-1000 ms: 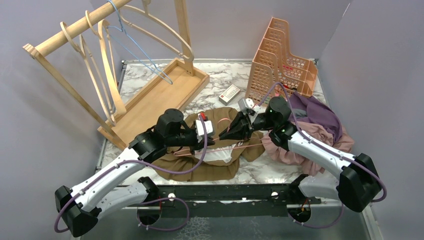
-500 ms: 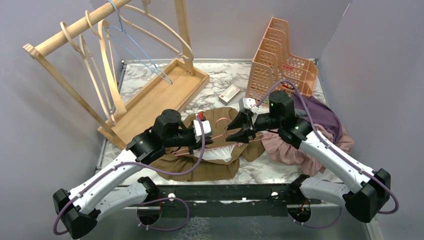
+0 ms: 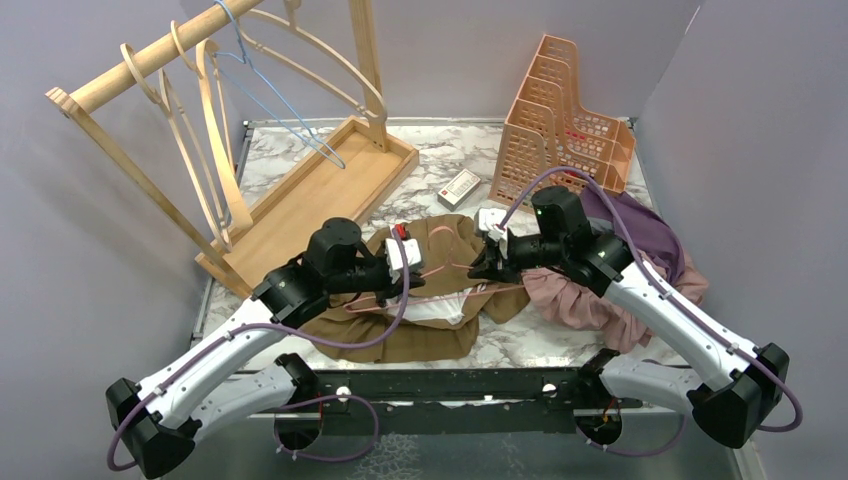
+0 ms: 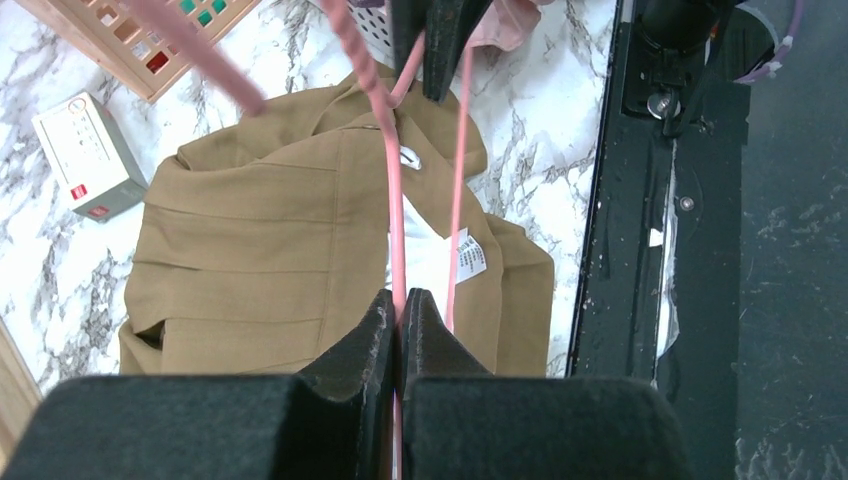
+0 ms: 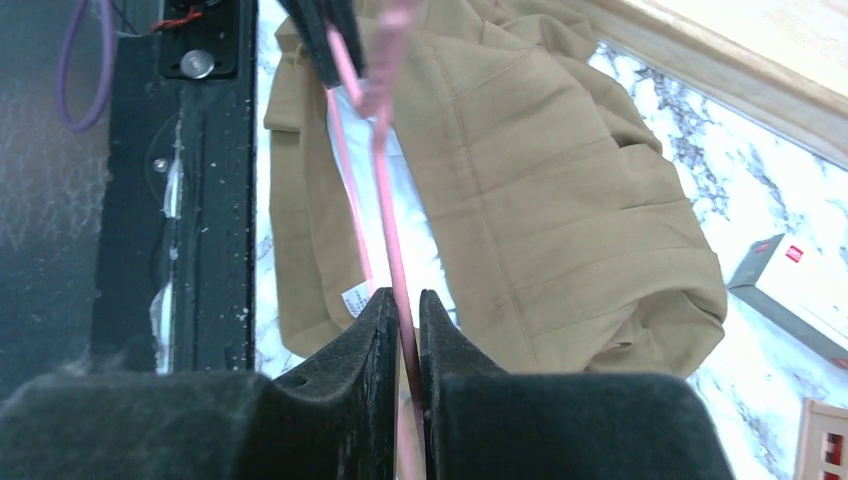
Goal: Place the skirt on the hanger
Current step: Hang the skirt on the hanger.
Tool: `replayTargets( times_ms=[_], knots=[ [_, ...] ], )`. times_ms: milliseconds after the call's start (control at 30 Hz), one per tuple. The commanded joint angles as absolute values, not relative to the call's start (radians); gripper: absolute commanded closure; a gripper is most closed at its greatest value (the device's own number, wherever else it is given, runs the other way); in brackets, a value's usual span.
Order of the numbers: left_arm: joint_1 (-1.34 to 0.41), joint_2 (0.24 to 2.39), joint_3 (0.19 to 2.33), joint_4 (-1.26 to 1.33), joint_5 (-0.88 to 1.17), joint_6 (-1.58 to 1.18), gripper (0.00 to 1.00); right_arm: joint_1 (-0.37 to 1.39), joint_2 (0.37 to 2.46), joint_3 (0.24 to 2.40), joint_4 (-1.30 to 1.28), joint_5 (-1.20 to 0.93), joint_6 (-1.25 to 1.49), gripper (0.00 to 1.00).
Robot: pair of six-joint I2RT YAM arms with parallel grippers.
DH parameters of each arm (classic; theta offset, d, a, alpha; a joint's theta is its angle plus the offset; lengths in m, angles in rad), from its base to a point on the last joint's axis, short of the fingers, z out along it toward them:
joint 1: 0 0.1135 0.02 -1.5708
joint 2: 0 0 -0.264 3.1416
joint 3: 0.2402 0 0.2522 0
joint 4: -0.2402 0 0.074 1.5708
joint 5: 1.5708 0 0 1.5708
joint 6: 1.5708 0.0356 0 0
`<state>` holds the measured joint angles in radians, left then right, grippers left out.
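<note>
The right gripper (image 5: 404, 305) has slid along the pink hanger (image 4: 393, 200) and now pinches its wire, as does the left gripper (image 4: 400, 305). The brown skirt (image 3: 400, 335) lies beneath on the marble table (image 3: 440, 150), lilac walls (image 3: 760, 120) around

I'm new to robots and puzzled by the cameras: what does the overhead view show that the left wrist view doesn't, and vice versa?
Only overhead: the hangers on the wooden rack and the purple clothes. Only the left wrist: a white label and the left fingers shut on the pink hanger. Both: the brown skirt, that hanger and a small white box.
</note>
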<state>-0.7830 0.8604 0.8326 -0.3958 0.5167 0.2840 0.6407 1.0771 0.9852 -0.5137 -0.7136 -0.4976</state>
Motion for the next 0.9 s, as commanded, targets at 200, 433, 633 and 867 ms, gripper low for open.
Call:
replayTargets(
  times_ms=[200,433,633,867],
  knots=[
    [-0.782,0.885,0.872,-0.26,0.522,0.031,0.73,0.643,1.049,0.97,-0.357,-0.668,-0.543,0.99],
    [-0.782,0.873,0.829,-0.043,0.464,-0.167,0.44,0.643,1.024,0.949,-0.303,-0.698,-0.587,0.99],
    [-0.782,0.903,0.81,0.103,0.436,-0.292,0.41,0.643,1.023,0.94,-0.302,-0.736,-0.62,0.99],
    [-0.782,0.967,0.81,0.12,0.456,-0.292,0.44,0.643,1.021,0.943,-0.314,-0.802,-0.639,0.99]
  ],
)
